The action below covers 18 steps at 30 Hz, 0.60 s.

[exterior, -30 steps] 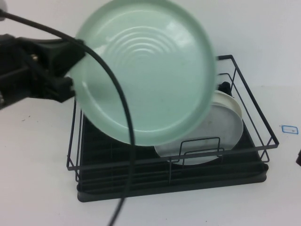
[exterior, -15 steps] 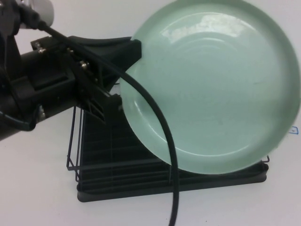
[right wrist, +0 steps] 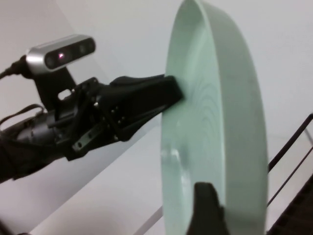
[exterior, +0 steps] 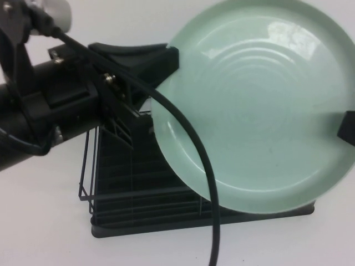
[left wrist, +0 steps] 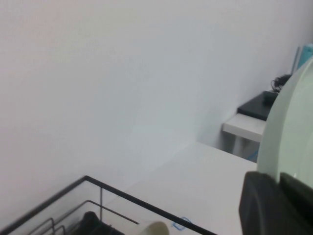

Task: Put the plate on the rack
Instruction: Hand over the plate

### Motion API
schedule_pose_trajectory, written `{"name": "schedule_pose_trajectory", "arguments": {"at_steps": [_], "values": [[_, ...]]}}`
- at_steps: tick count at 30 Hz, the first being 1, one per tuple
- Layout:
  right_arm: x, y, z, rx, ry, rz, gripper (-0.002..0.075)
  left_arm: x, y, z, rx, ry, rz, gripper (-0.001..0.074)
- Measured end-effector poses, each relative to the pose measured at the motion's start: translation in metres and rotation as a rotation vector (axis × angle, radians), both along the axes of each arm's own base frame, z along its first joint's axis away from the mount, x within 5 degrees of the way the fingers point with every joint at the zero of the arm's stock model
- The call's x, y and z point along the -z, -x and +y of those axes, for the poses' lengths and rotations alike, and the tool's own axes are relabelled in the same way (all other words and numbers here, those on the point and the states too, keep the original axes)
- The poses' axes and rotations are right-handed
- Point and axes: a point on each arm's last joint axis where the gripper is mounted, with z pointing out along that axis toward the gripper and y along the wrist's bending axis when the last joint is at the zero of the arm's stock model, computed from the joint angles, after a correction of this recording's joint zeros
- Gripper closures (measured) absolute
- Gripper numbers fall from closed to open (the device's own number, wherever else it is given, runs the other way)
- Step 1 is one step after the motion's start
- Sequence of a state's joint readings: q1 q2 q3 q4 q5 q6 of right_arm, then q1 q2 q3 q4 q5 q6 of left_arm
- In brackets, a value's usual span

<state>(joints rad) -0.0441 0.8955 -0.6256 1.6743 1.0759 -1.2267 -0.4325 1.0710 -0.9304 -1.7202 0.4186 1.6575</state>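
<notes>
The pale mint-green plate (exterior: 260, 111) is held up in the air above the black wire rack (exterior: 89, 166), face toward the high camera, and hides most of the rack. My left gripper (exterior: 157, 86) is shut on the plate's left rim; in the left wrist view the rim (left wrist: 288, 142) sits between the left gripper's (left wrist: 279, 188) dark jaws. My right gripper (exterior: 346, 128) is at the plate's right rim. In the right wrist view the plate (right wrist: 215, 122) stands edge-on with my right gripper (right wrist: 222, 205) at its rim.
The left arm's black cable (exterior: 188, 160) hangs across the plate and the rack. The rack's ribbed tray base (exterior: 138, 221) shows at the front. A pale plate edge (left wrist: 154, 227) shows inside the rack's wires (left wrist: 122, 196). A blue mark (left wrist: 178, 224) lies on the white table beyond the rack.
The left gripper has carried the plate up and to the right, nearer the camera, so it now covers the white plate in the rack. The right gripper has come to the plate's right rim.
</notes>
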Motion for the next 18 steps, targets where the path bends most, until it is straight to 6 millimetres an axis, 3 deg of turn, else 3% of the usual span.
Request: {"name": "schedule_pose_trajectory", "arguments": {"at_steps": [4,8,13,15,18], "values": [[0.004,-0.006,0.002,-0.051,-0.012,0.032,0.0305,0.008,-0.005,-0.008,0.064,-0.009,0.027,0.0731],[-0.004,-0.009,0.003,-0.089,-0.019,0.015,0.0491,0.014,-0.009,-0.012,0.090,-0.024,0.032,0.0731],[-0.010,-0.013,0.002,-0.066,0.040,-0.055,0.0526,0.015,-0.010,-0.013,0.098,-0.074,-0.037,0.0708],[-0.016,-0.013,0.002,-0.062,0.060,-0.102,0.0527,0.014,-0.009,-0.014,0.108,-0.088,-0.064,0.0640],[-0.027,-0.015,0.001,-0.047,0.085,-0.178,0.0541,0.008,-0.003,-0.011,0.110,-0.094,-0.106,0.0460]]}}
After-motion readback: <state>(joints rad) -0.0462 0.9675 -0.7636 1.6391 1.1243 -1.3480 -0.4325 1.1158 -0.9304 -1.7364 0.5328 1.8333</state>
